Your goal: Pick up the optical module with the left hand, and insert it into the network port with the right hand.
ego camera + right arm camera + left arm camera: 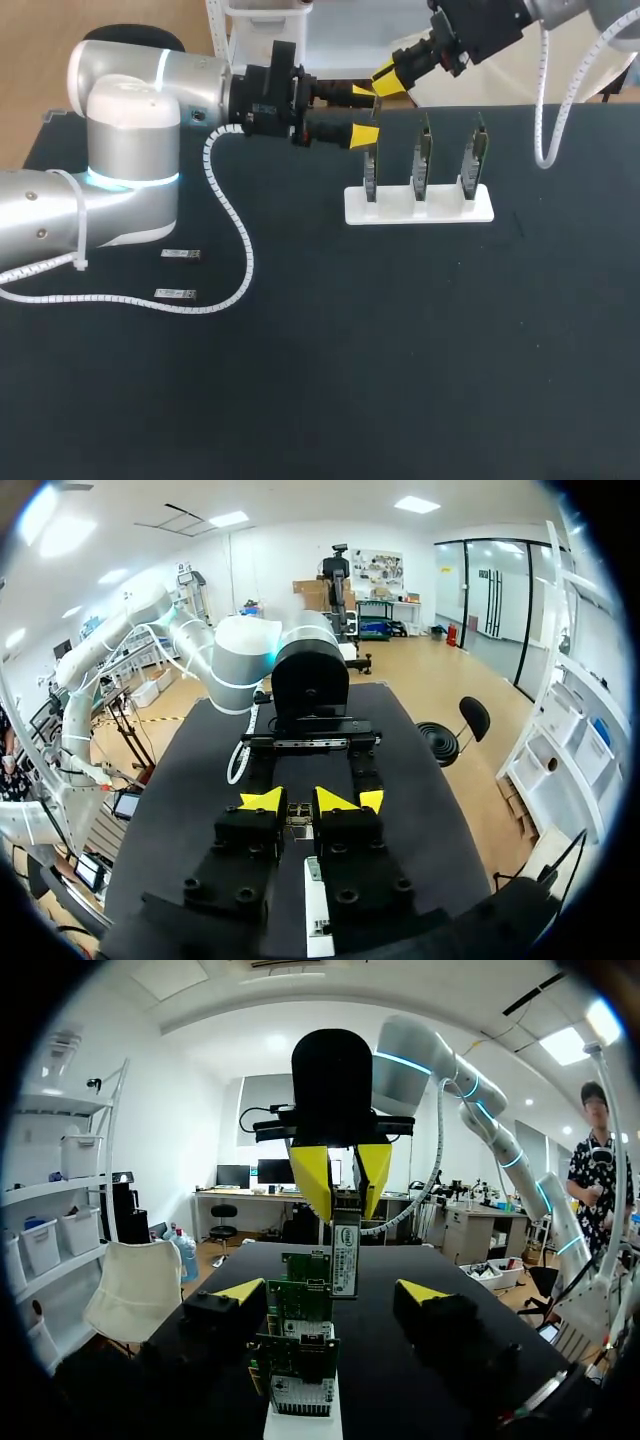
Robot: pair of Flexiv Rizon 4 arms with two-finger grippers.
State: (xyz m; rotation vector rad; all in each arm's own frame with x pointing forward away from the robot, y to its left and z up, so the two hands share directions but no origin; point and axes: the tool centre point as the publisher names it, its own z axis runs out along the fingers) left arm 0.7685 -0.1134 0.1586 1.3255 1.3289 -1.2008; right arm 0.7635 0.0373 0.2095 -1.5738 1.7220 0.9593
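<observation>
The handover step is in hand. The right gripper (298, 802) clamps the optical module (345, 1235) just above the white rack's (420, 208) end card (370, 172), while the left gripper (330, 1295) stands open around the module. The next move probably calls for a straight, aligned descent into the network port.

Matt table (400, 350); metal optical module (345, 1245); plastic holder (440, 212).

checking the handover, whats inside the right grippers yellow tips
The right gripper pinches a slim silver optical module near the green circuit boards; its gripped end is hidden by the fingertips.
</observation>
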